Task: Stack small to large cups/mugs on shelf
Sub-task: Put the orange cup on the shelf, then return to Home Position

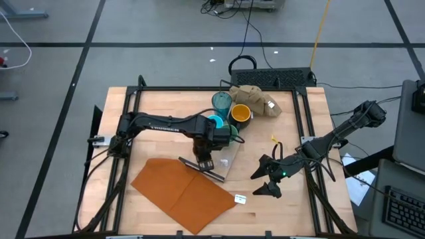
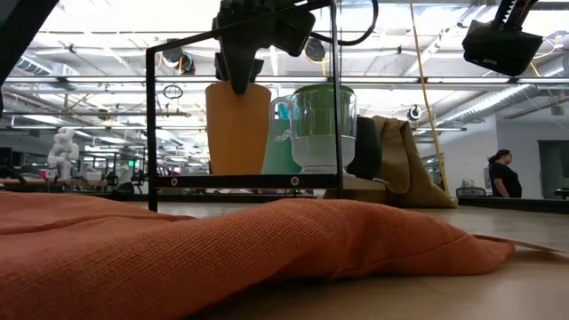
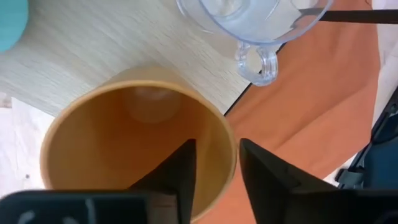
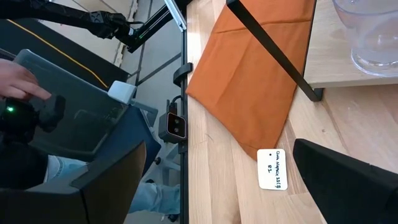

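Note:
The orange cup (image 3: 134,143) stands upright on the pale wooden shelf (image 3: 93,56), also in the low view (image 2: 237,129). My left gripper (image 3: 217,165) is open over it from above, one finger inside the cup and one outside its rim. The clear glass (image 3: 249,18) stands next to it on the shelf (image 1: 226,159). The teal tumbler (image 1: 222,101), the dark yellow-lined mug (image 1: 240,114) and the light blue mug (image 1: 216,122) stand farther back. My right gripper (image 1: 265,180) is open and empty at the table's right (image 4: 230,180). My left gripper stands astride the orange cup's rim (image 3: 229,146) on the side toward the orange-brown sheet, pointing down. A gap shows between the inner finger (image 3: 183,168) and the wall. I cannot tell whether the outer finger (image 3: 261,171) touches the cup.
An orange-brown sheet (image 1: 182,192) lies at the near left, under the shelf's dark-strip end (image 1: 201,167). A tan cloth lump (image 1: 255,99) sits at the far edge. A white tag (image 1: 240,198) lies near the front. A person (image 2: 502,173) stands in the room behind.

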`<action>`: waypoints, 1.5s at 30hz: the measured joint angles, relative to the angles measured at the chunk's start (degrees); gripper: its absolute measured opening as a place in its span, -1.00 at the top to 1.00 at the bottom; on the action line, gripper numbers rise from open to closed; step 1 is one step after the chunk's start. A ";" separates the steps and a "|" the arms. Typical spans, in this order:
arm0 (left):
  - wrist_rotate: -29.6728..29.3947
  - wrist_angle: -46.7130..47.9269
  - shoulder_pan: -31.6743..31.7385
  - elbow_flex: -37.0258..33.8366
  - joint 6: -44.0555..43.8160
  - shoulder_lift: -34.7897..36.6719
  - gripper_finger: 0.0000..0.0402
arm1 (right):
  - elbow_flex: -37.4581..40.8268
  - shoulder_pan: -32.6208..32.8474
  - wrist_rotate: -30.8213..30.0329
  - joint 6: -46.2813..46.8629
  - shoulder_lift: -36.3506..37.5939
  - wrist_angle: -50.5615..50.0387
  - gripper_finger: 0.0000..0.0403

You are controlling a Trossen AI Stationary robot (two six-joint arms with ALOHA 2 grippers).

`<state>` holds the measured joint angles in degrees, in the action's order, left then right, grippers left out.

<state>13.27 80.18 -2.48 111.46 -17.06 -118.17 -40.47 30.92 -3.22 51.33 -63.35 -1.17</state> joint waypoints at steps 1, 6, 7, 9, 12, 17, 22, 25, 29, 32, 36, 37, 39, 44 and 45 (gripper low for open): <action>-0.09 0.02 0.00 0.00 -0.30 0.00 0.37 | 0.00 -0.02 0.00 0.00 0.00 -0.02 -0.99; -1.15 1.01 0.17 0.73 -1.42 0.00 0.20 | 0.00 0.00 0.00 0.00 0.00 -0.04 -0.99; -1.49 1.05 0.30 1.26 -1.45 0.00 0.17 | 0.00 0.00 0.00 0.00 0.00 -0.11 -0.99; -2.42 0.78 0.61 2.60 -1.44 0.00 0.11 | 0.00 -0.02 0.00 0.00 0.00 -0.44 -0.99; -3.00 0.89 1.25 5.49 -0.91 0.00 0.04 | 0.00 -0.01 0.00 -0.19 0.00 -1.17 -0.99; -2.97 2.56 2.82 13.09 -1.02 0.00 -0.04 | -0.02 -1.40 -0.23 -2.78 0.00 -8.25 -0.99; -4.50 2.96 3.16 22.89 -2.78 1.96 -0.03 | 0.00 -3.68 -0.15 1.30 0.00 -13.39 -0.99; -8.57 -2.88 2.36 22.27 -5.00 8.36 -0.03 | 0.00 -4.34 0.11 -3.57 0.37 -9.26 -0.99; -18.44 -8.98 -0.32 21.86 0.60 17.68 -0.03 | -0.04 -6.39 -2.64 -11.59 2.34 1.21 -0.99; -29.03 -9.39 -2.27 21.88 -0.04 23.97 -0.03 | -0.02 -9.69 -6.04 -18.14 4.58 4.69 -0.99; -43.81 -2.43 -5.12 21.88 -2.27 29.78 -0.03 | -0.04 -13.62 -10.31 -24.87 8.94 6.19 -0.99; -45.89 -0.01 -5.78 21.87 -3.38 30.85 -0.03 | -0.05 -14.64 -11.48 -25.61 9.78 6.43 -0.99; -47.83 4.93 -6.56 21.86 -4.33 32.53 -0.03 | 0.00 -16.33 -14.16 -25.76 11.61 4.44 -0.99; -44.78 6.50 -9.23 21.87 -14.44 34.46 -0.03 | 0.01 -18.92 -20.25 -20.00 15.56 4.69 -0.99; -42.20 6.75 -11.13 21.87 -9.38 34.48 -0.03 | 0.00 -18.97 -21.61 -22.32 16.20 4.73 -0.99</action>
<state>-28.93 86.93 -13.61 133.33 -26.44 -83.69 -40.47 11.94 -24.84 29.01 -47.15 3.56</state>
